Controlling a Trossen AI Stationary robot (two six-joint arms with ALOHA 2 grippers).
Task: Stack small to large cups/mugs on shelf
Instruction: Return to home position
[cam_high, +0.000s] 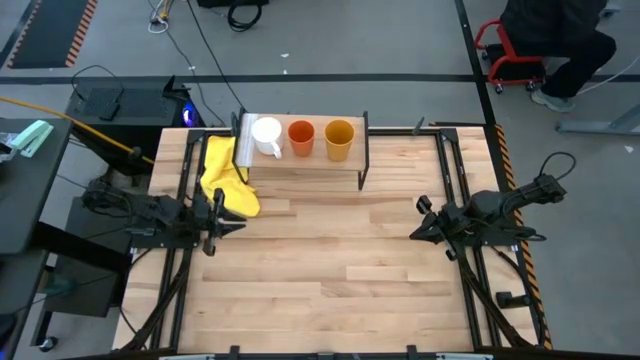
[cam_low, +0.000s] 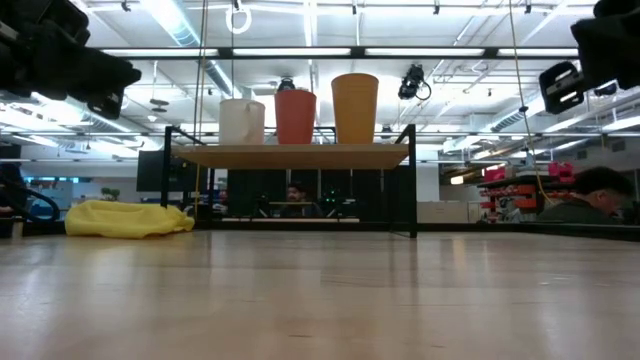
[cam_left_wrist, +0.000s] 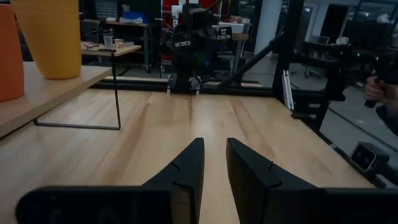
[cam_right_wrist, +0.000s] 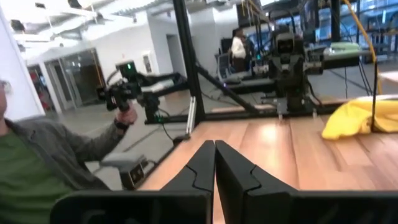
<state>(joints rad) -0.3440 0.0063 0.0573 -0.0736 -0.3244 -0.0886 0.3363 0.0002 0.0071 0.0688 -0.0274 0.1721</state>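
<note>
Shelf (cam_high: 300, 166): bore mug (cam_high: 266, 134), orange cup (cam_high: 301, 134), yellow cup (cam_high: 339, 136) in a row.
My left pincer (cam_left_wrist: 214, 146): barely parted, empty, at table (cam_high: 330, 265) left.
My right pincer (cam_right_wrist: 215, 144): closed, empty, opposite.

1. The tabletop (cam_high: 320, 285) is unobstructed across its centre and near half, between the left gripper (cam_high: 236, 223) and the right gripper (cam_high: 415, 232) at opposite sides.
2. The shelf (cam_high: 300, 165) spans part of the far edge. Its black legs (cam_high: 363, 170) block both ends; the space under the board is open.
3. The shelf top carries the white mug (cam_high: 266, 135), orange-red cup (cam_high: 301, 137) and yellow-orange cup (cam_high: 339, 139) in a row with narrow gaps. Overhead room is free.
4. The yellow cloth (cam_high: 226, 178) fills the corner close beside the left gripper.
</note>
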